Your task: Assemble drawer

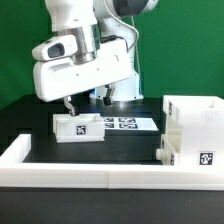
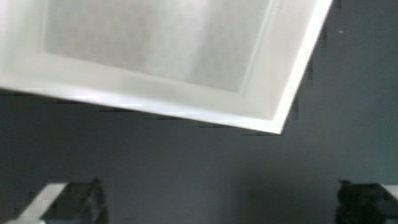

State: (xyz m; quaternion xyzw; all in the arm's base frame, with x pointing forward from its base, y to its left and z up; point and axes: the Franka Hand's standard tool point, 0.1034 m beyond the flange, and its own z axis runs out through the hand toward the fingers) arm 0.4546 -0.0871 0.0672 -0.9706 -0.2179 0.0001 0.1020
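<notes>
Gripper [image 1: 85, 101] poised just above small open-top tray [image 1: 78, 127], seemingly clear of it. Fingers [image 2: 61, 200] spread wide apart in wrist view, gripping nothing, only dark counter [image 1: 30, 125] between them. Tray [image 2: 169, 55] upright on counter, hollow facing up, square tag on side facing exterior camera; in wrist view set askew, one corner pointing toward gap between fingers, not within it. Marker board [image 1: 125, 123] flat on counter just beside tray, on exterior view's right. Tall box shell [image 1: 192, 125] upright, well apart from tray at exterior view's right, open on top as seen, one tag low on near face. Low white piece [image 1: 168, 153] just beside shell's near corner, toward exterior view's left; too small to identify. White rail [image 1: 70, 170] along near edge of counter, turning up exterior view's left side. Contact between tray and marker board: cannot tell.
</notes>
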